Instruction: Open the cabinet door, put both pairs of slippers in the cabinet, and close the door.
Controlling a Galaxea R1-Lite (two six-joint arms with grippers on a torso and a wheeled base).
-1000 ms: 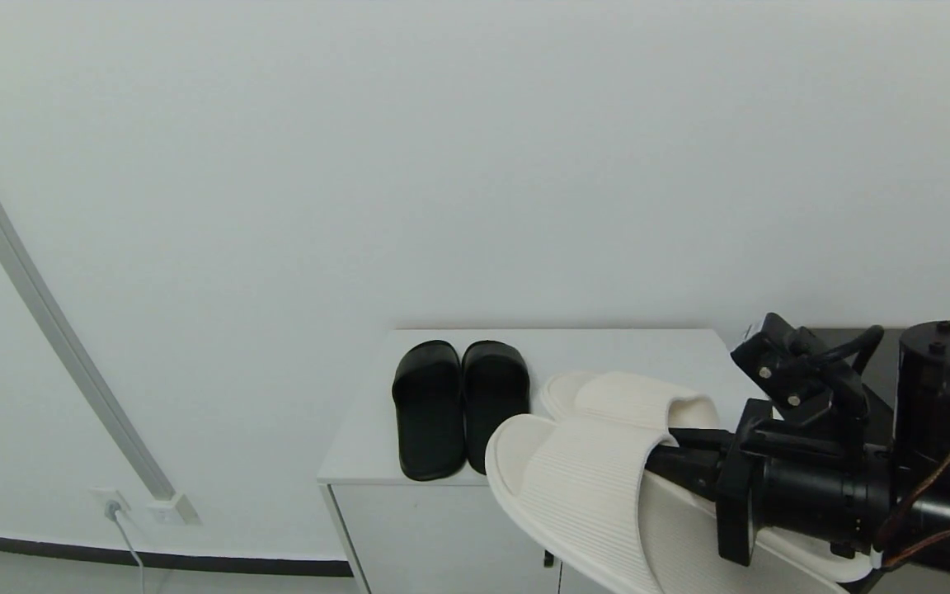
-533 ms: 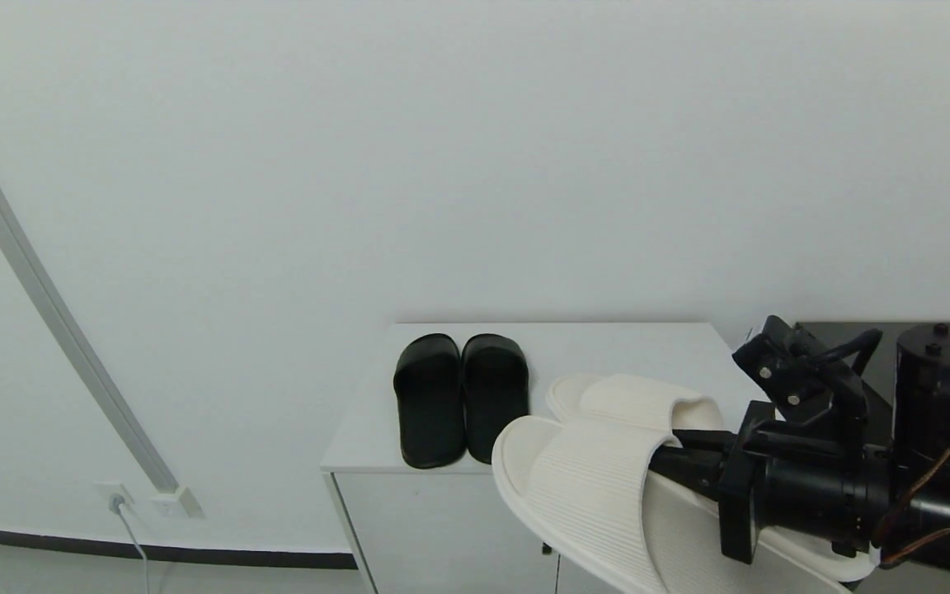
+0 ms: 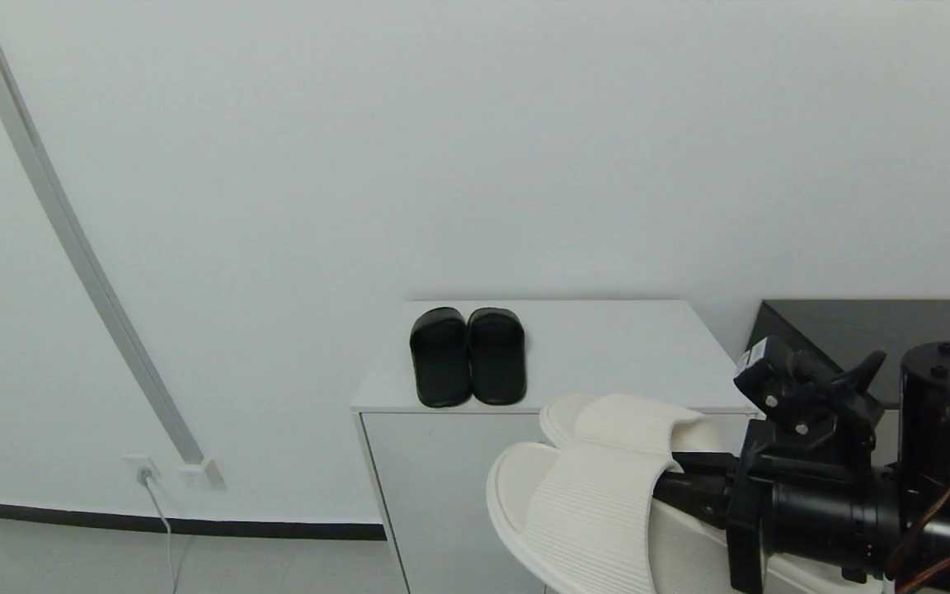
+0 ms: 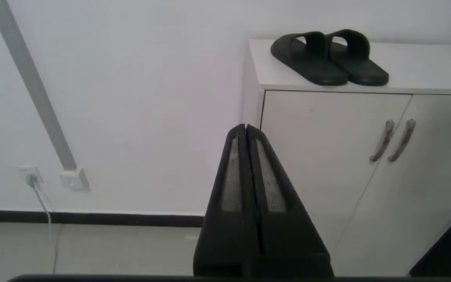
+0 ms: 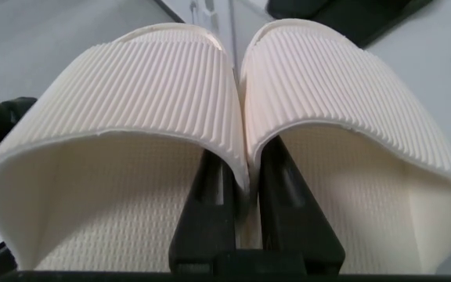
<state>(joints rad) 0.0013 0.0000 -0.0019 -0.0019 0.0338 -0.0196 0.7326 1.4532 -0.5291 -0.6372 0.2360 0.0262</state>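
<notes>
White slippers (image 3: 599,487) are nearest, held as a pair by the right gripper (image 5: 245,188), whose jaws pinch the two inner strap edges together. That hold looks unchanged over the last second. Left gripper (image 4: 246,137) hangs well short of the cabinet (image 3: 607,346), its fingers pressed flat together on nothing. Beyond, the cabinet now sits smaller and farther off in the head view than a second ago. The wall conduit (image 3: 71,231) has shifted with it, so the camera has moved, most likely as the robot backs away; the things themselves have not. Door handles (image 4: 394,141) meet at the middle seam and both doors are shut. Black slippers (image 3: 468,355) rest side by side on the cabinet top, toward its left front. Judgement: the retreat gives the door room to swing, opening it is the step in hand, and neither pair is stowed yet.
</notes>
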